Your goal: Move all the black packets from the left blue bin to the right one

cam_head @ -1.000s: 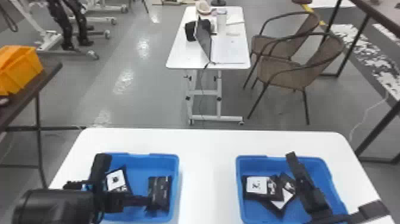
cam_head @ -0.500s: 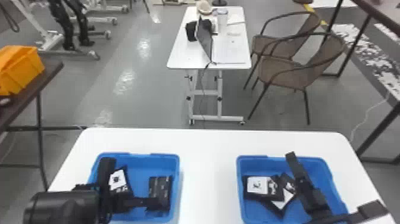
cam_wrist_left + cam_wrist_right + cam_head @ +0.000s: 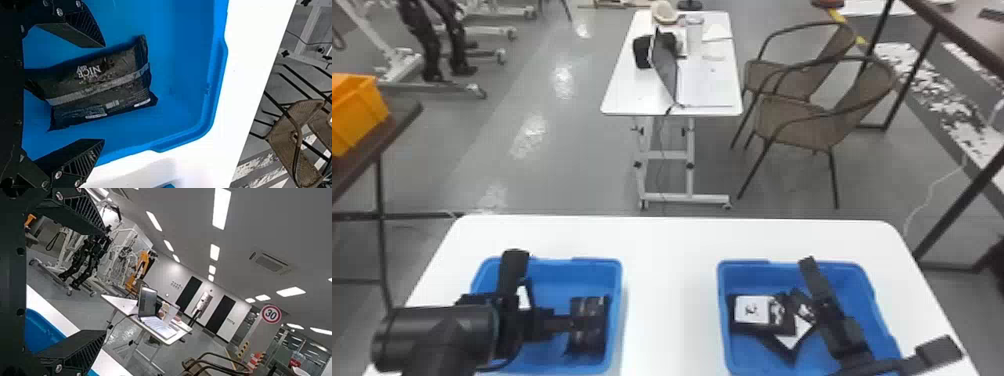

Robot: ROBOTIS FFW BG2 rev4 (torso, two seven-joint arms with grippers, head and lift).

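Left arm comes in from the bottom edge of the head view, left hand (image 3: 554,322) low over the left blue bin (image 3: 599,265). Left hand open: fingers (image 3: 82,156) spread wide, one on either side of a black packet (image 3: 100,92), a gap between it and each finger. Packet lies flat on the bin floor, near the wall facing the right bin (image 3: 744,267). Part of a white label (image 3: 523,297) shows behind the left arm. Right arm parked, right hand (image 3: 854,320) above the right bin, open, fingers well apart. Right bin contains overlapping black packets with white labels (image 3: 764,312). Both bins stand on the white table (image 3: 672,300)
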